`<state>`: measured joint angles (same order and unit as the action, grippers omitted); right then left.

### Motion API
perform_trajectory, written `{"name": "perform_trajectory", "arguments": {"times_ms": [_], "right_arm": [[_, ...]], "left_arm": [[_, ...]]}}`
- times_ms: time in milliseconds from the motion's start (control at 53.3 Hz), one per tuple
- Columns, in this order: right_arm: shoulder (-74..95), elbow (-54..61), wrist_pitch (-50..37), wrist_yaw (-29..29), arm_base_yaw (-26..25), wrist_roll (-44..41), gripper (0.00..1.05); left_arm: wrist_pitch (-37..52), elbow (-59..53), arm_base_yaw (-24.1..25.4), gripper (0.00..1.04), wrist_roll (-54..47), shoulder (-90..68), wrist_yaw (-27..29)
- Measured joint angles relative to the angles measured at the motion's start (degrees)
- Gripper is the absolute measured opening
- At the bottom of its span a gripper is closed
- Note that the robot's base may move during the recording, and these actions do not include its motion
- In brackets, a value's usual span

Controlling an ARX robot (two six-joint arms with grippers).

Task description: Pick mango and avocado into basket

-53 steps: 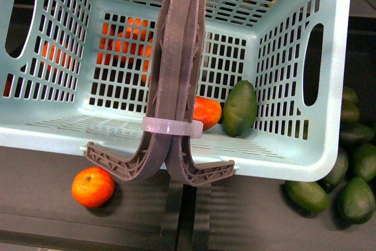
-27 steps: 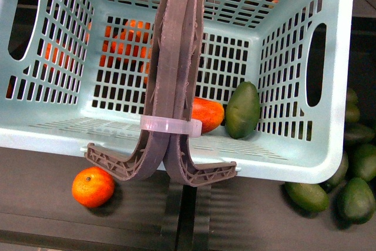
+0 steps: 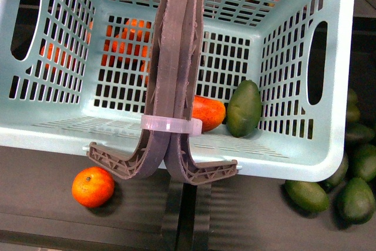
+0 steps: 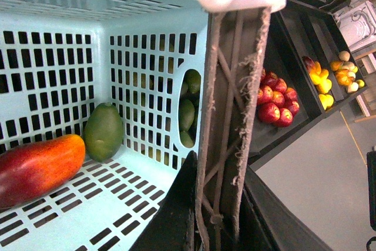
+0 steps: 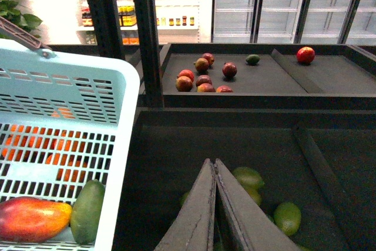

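The teal basket (image 3: 176,139) fills the front view, its two grey-brown handles (image 3: 176,57) pressed together and bound by a white zip tie. Inside on the slotted bottom lie the red-orange mango (image 3: 207,111) and, touching it, the green avocado (image 3: 244,109). In the left wrist view my left gripper (image 4: 217,227) is shut on the basket's handles (image 4: 232,110), with the mango (image 4: 35,166) and avocado (image 4: 103,131) below. The right wrist view shows my right gripper (image 5: 214,166) shut and empty beside the basket (image 5: 117,145), over a dark bin; the mango (image 5: 32,218) and avocado (image 5: 87,210) show inside.
An orange (image 3: 93,187) lies on the dark shelf under the basket's front edge. Several loose avocados (image 3: 355,198) sit at the right. More oranges (image 3: 123,42) show through the lattice. Red apples (image 4: 275,101) and green fruit (image 5: 286,217) fill other dark bins.
The basket has shifted slightly, and the mango and avocado inside it have moved with it.
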<state>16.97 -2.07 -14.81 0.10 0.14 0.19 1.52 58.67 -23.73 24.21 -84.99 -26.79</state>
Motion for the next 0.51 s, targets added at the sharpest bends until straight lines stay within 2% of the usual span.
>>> {"name": "perform_trajectory", "arguments": {"times_ms": [150, 469, 506], "right_arm": [[-2.25, 1.81, -0.02, 0.0, -0.02, -0.02, 0.02], [-6.95, 1.81, 4.57, -0.07, -0.02, -0.02, 0.02], [-9.2, 1.75, 7.21, -0.07, 0.0, -0.02, 0.02]], "left_arm": [[0.0, 0.0, 0.0, 0.12, 0.02, 0.0, 0.02], [0.0, 0.0, 0.0, 0.12, 0.0, 0.0, 0.02], [0.0, 0.0, 0.0, 0.12, 0.02, 0.0, 0.02]]}}
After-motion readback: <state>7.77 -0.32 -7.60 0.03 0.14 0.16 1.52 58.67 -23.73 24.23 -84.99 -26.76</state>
